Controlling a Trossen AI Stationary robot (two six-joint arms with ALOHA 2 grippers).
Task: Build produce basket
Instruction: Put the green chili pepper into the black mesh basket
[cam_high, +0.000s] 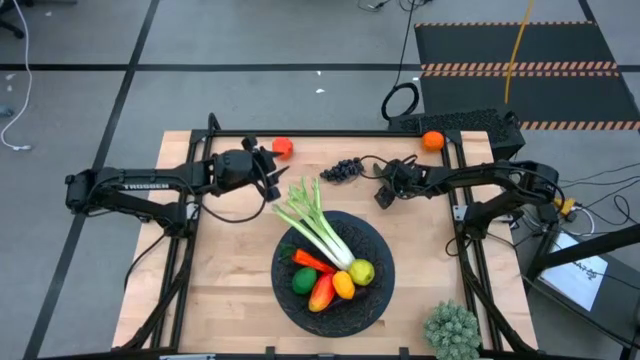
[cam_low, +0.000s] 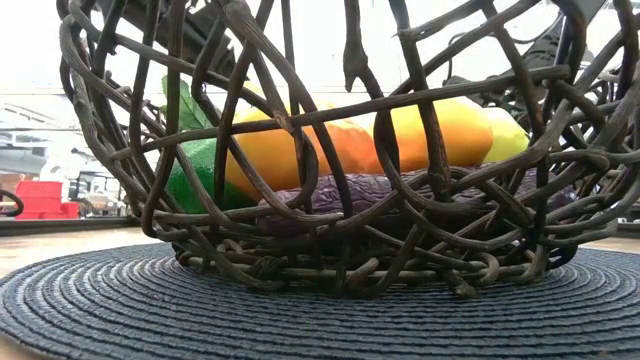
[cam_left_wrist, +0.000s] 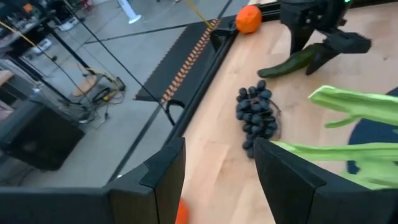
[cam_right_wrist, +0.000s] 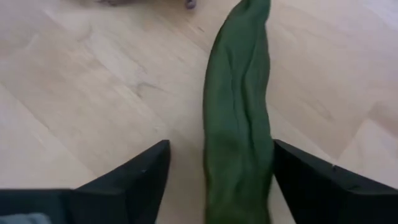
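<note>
Right claw (cam_right_wrist: 214, 180) low over the bench (cam_high: 230, 290) just beyond the basket (cam_high: 375, 300), fingers apart and straddling the green pickle (cam_right_wrist: 239, 124). Pickle flat on the wood between the two dark fingers, nearer one finger than the other; contact with either finger impossible to tell. Not lifted, not yet gripped.

Dark grapes (cam_high: 341, 170) lying on the bench beside the pickle, toward the left arm, also beyond the basket's far rim. One orange (cam_high: 432, 140) at the bench's far edge, past the right claw. A red piece (cam_high: 283, 147) at the far edge too, close by the left claw (cam_high: 270, 180).

Left claw hovering off the basket's far-left side, fingers parted, nothing between them.

Inside the basket: leek (cam_high: 318, 230) with its green leaves overhanging the far rim, plus carrot (cam_high: 313, 262), lime (cam_high: 304, 281), lemon (cam_high: 361, 271) and two more orange-yellow pieces.
</note>
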